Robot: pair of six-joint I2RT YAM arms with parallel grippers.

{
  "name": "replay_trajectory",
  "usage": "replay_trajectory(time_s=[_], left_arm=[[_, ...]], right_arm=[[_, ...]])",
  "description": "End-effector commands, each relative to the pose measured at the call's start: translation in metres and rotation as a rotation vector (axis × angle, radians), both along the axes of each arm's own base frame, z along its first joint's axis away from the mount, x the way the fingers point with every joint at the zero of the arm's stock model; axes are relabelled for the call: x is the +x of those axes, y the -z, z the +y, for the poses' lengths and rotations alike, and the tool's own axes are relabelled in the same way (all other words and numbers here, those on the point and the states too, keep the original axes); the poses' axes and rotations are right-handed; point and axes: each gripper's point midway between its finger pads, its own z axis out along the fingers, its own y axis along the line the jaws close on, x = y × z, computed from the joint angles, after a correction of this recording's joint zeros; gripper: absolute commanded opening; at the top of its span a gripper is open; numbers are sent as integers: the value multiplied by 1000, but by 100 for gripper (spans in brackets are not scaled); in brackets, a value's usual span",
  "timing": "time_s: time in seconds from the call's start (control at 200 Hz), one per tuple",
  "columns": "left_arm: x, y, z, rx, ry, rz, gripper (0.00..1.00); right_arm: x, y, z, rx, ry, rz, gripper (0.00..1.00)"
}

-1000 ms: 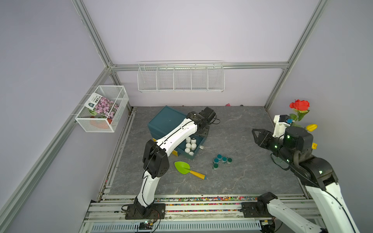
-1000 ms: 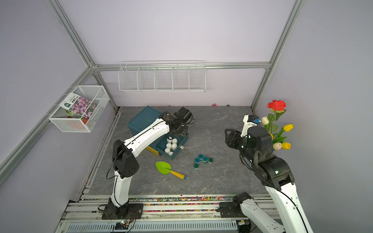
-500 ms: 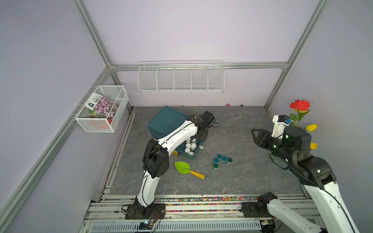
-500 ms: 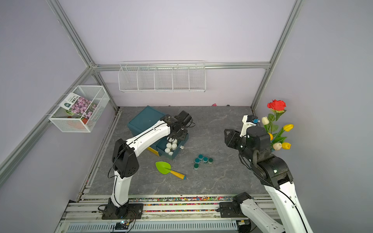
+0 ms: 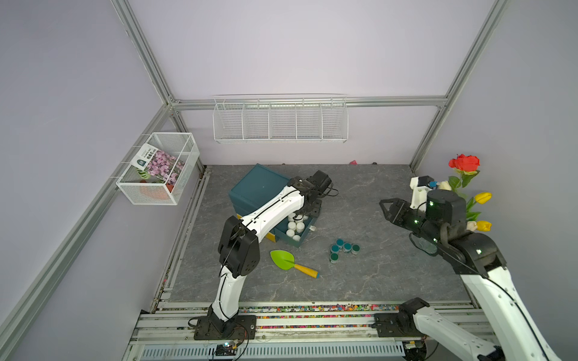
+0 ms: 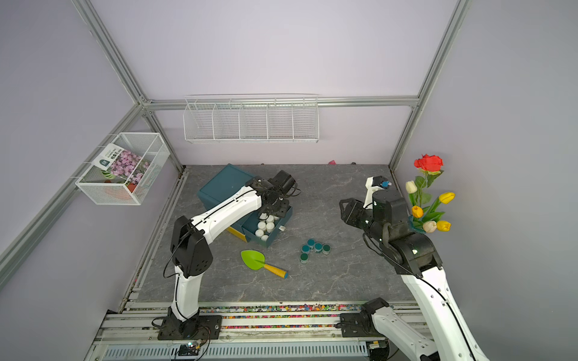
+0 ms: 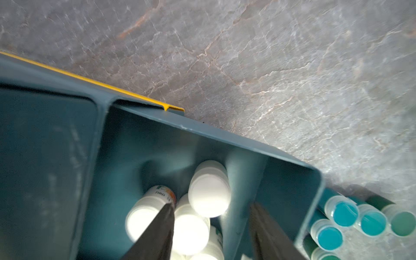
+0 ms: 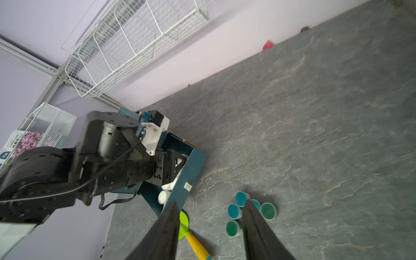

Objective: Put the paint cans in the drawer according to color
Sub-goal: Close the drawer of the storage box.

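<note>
The teal drawer (image 5: 308,233) (image 6: 279,235) stands pulled out of its cabinet (image 5: 256,187), with several white paint cans (image 5: 294,226) (image 7: 209,191) upright in one compartment. My left gripper (image 5: 308,212) (image 7: 211,206) hangs just above those cans, open and gripping none of them. A divider (image 7: 238,180) separates them from a bare compartment (image 7: 281,184). Several teal and green paint cans (image 5: 342,248) (image 7: 344,213) (image 8: 234,211) cluster on the table right of the drawer. My right gripper (image 5: 383,206) (image 8: 209,202) is open in the air, well right of them.
A green trowel (image 5: 283,259) with a yellow handle lies in front of the drawer. A vase of flowers (image 5: 463,193) stands at the right wall behind my right arm. A wire basket (image 5: 159,168) hangs on the left wall, and a wire shelf (image 5: 280,118) hangs on the back wall.
My left gripper has come forward and down over the drawer's white cans, and its jaws have parted. The right arm has moved a little left and down.
</note>
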Motion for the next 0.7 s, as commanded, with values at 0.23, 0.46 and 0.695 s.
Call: replay_trajectory(time_s=[0.23,0.46,0.695], left_arm=[[-19,-122,17,-220,-19,-190,52],[-40,-137,67,-215,-76,-267,52],[-55,-132,152,-283,-245,-298,54]], right_arm=[[35,95,89,499,-177,296,41],[45,133,146,645,-290,398,39],[45,172,165,711,-290,450,35]])
